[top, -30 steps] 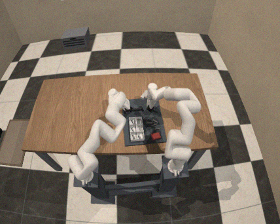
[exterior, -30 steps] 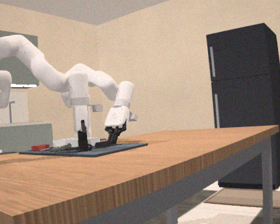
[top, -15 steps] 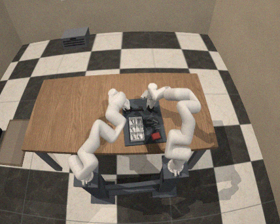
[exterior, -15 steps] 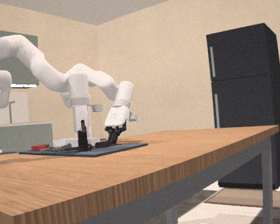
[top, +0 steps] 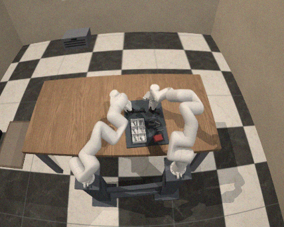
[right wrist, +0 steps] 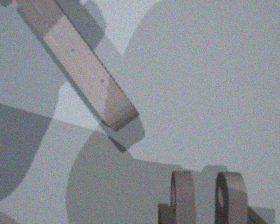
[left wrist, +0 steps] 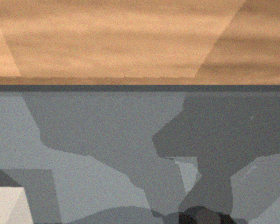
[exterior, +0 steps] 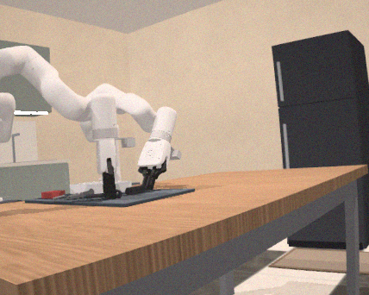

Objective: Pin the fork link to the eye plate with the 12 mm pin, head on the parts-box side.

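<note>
My left gripper (top: 128,110) (exterior: 145,188) is low over the mat's far left part, shut on what looks like the eye plate. This plate (right wrist: 81,57) shows as a narrow, edge-on bar running diagonally in the right wrist view; it also shows as a dark bar in the exterior view (exterior: 133,190). My right gripper (top: 152,111) (exterior: 110,194) is low beside it, shut on the fork link, whose two rounded cheeks (right wrist: 183,196) stand at the bottom of the right wrist view. The bar's free end is apart from the cheeks. No pin is clearly seen in either joint.
The white parts box (top: 139,131) (left wrist: 7,206) holds small parts on the dark mat (top: 153,144). A red block (top: 158,137) (exterior: 53,194) and dark grey parts (top: 154,123) lie to its right in the top view. Both arms reach low over the mat.
</note>
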